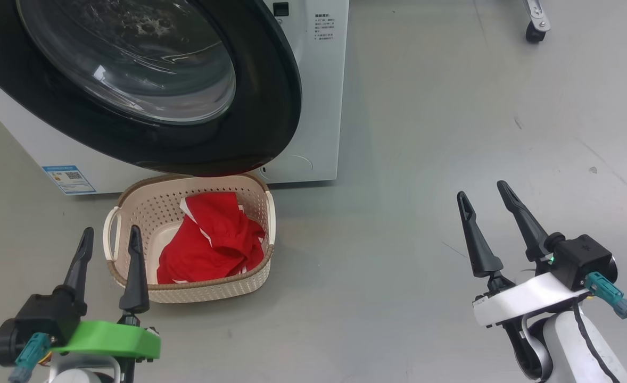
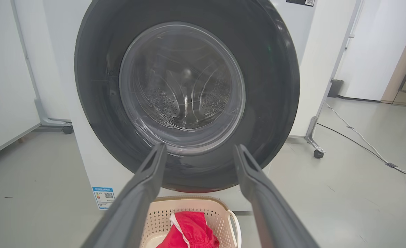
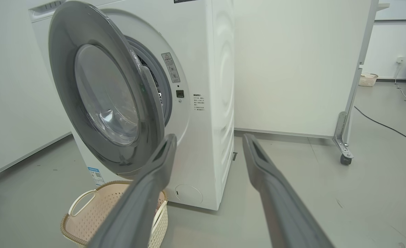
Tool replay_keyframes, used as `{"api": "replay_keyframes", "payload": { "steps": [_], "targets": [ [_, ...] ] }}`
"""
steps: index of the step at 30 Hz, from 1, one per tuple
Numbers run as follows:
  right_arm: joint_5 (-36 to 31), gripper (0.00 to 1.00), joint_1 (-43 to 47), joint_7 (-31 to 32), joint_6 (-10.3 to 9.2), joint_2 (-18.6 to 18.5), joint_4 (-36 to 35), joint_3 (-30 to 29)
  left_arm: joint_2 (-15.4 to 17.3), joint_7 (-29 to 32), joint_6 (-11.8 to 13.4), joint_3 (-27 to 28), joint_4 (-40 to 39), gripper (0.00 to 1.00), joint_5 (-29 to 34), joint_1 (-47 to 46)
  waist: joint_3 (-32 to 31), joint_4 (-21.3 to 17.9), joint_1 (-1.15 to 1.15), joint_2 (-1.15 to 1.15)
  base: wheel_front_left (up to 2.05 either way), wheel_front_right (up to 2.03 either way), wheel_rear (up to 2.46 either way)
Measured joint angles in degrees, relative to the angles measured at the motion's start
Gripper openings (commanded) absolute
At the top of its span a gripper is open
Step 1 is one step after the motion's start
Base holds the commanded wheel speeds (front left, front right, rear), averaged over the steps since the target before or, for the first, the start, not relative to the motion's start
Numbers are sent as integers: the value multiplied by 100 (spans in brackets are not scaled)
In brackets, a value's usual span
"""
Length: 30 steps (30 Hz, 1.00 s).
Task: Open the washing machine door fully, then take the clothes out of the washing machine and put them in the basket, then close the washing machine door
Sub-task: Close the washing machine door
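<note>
Red clothes (image 1: 207,239) in the basket (image 1: 212,290), door (image 1: 271,106) ajar.
The clothes, crumpled and white-trimmed, lie in the cream basket on the grey floor (image 1: 425,133), just under the glossy black door, which stands partly open on the white washer (image 1: 313,106). Left claw (image 1: 110,230) and right claw (image 1: 481,190) are both released, holding nothing. White walls stand behind.

1. The washing machine door (image 1: 260,106), black-rimmed, hangs over the far rim of the basket (image 1: 207,290).
2. Red clothes (image 1: 212,239) lie inside the basket.
3. The left gripper (image 1: 110,231) is near the basket, fingers apart and empty.
4. The right gripper (image 1: 482,190), also spread and empty, is well apart.
</note>
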Motion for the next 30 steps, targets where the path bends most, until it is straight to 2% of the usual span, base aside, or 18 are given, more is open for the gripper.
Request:
{"api": "replay_keyframes", "payload": {
  "steps": [30],
  "targets": [
    [0,100,7,0,0,7,59,16,-287,0,-309,257,9,100,388,86,-99,-27,0,0,0,0,0]
  ]
}}
